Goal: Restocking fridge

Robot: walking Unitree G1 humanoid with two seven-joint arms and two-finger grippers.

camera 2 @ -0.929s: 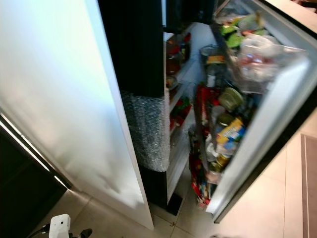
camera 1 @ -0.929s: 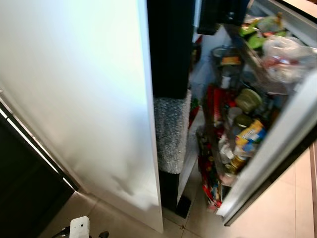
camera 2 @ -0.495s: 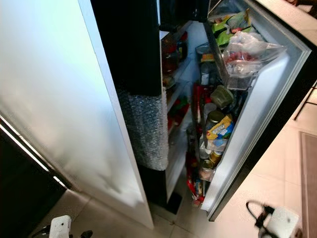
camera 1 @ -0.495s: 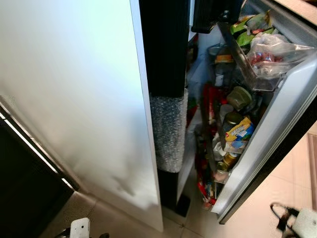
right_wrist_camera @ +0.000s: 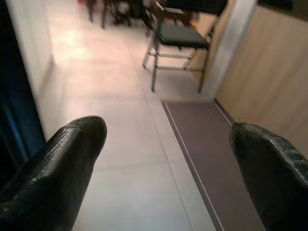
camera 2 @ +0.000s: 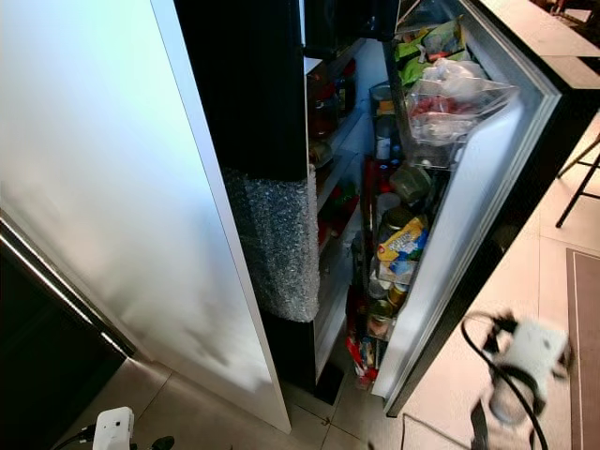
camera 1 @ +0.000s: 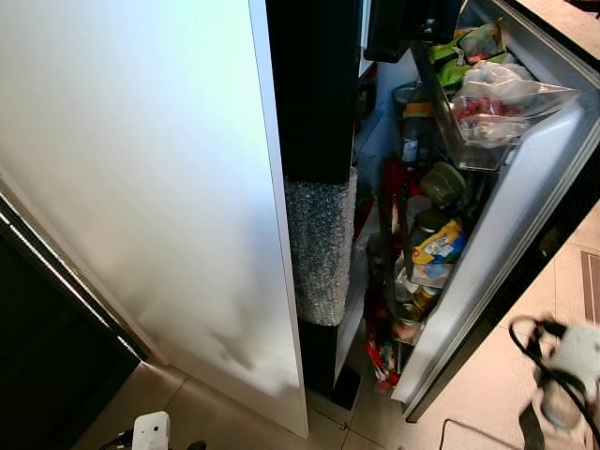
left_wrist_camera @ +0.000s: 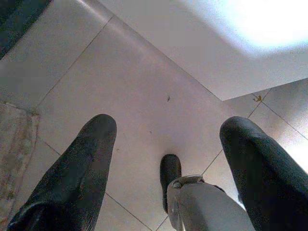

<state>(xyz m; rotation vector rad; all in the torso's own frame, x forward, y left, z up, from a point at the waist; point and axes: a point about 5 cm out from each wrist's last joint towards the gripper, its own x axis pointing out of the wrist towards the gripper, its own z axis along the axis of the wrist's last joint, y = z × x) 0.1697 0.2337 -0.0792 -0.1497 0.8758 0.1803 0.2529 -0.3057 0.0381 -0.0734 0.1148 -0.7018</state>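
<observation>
- Right gripper [right_wrist_camera: 163,168], seen from its wrist camera, has its two black fingers spread wide with nothing between them; it points across pale floor tiles toward a chair [right_wrist_camera: 175,38] and a dark mat [right_wrist_camera: 211,144].
- Left gripper [left_wrist_camera: 168,168] hangs low over the floor tiles [left_wrist_camera: 120,96], fingers likewise parted and empty.
- From the head view, the right arm's wrist unit [camera 2: 525,361] appears blurred at lower right, near the open fridge door [camera 2: 469,216] but apart from it.
- That door stands ajar beside a tall white panel [camera 1: 141,187], its racks crammed with jars, a yellow-labelled container [camera 2: 403,239] and a clear bag of red produce [camera 2: 450,94].
- Judgement: the loaded door will swing heavily; jars look hard, slippery and breakable, the bag soft. Taking hold at the door's outer edge seems safest.
</observation>
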